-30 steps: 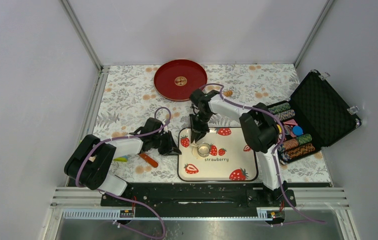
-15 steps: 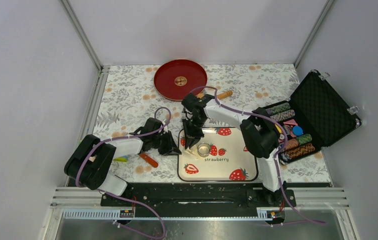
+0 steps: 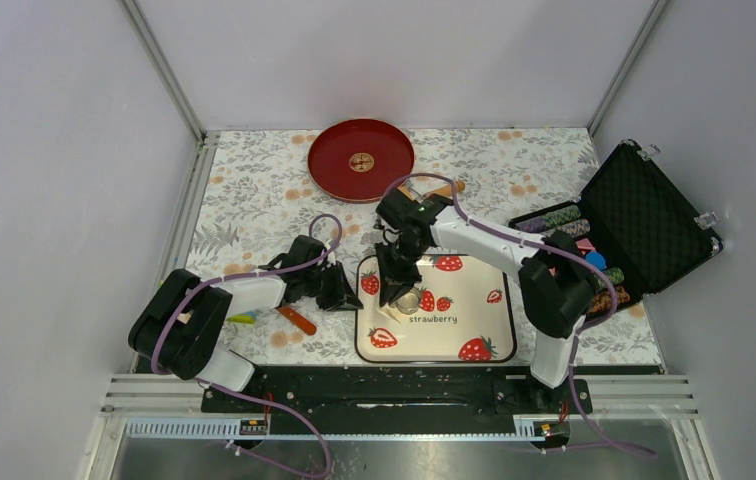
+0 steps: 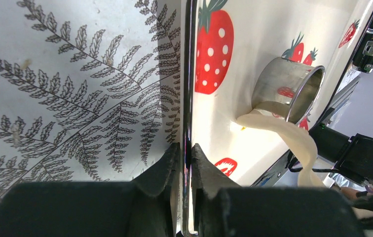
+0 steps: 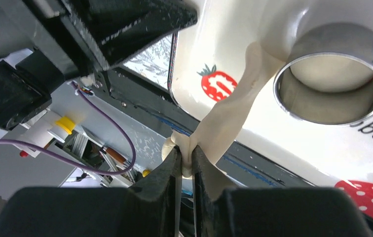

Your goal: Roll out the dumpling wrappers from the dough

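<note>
A white strawberry tray [image 3: 454, 335] lies in front of the arms. A metal ring cutter [image 3: 407, 299] stands on it, with a pale round of dough inside [image 5: 333, 73]. My right gripper [image 3: 395, 283] is shut on a strip of cream dough [image 5: 224, 123] that stretches from the ring's foot up to the fingertips [image 5: 187, 159]. My left gripper [image 3: 342, 293] is shut on the tray's left rim [image 4: 186, 98]. The ring [image 4: 288, 86] and the dough strip [image 4: 295, 140] also show in the left wrist view. A round gold emblem is printed at the centre of the red plate [image 3: 334, 175].
A wooden rolling pin [image 3: 449, 186] lies behind the right arm, partly hidden. An open black case [image 3: 644, 215] with poker chips stands at the right. An orange-handled tool [image 3: 297, 320] lies left of the tray, by the left arm. Grey walls enclose the floral table.
The right arm's elbow swung right over the case. Its gripper shifted a little along the tray's left part, closer to the ring. The left arm has not moved.
</note>
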You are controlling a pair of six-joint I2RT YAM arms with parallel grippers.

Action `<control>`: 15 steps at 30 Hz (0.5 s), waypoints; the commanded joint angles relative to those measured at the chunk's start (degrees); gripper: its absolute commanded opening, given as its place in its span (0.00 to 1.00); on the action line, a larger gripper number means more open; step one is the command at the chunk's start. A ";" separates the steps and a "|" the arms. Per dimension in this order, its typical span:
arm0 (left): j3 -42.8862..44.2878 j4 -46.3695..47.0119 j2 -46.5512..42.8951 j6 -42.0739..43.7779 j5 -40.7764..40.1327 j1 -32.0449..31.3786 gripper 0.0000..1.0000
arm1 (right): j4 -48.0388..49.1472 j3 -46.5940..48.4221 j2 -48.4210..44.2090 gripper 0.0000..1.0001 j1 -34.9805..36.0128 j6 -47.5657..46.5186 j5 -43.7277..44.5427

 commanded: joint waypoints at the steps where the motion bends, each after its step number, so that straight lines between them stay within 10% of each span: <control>1: -0.10 -1.99 1.82 1.02 -3.92 -0.90 0.00 | -0.86 -2.33 -6.30 0.07 0.52 0.93 -0.23; 15: 0.12 -1.74 2.44 0.88 -4.22 -1.34 0.00 | -2.88 -7.72 -15.54 0.05 0.18 1.55 3.18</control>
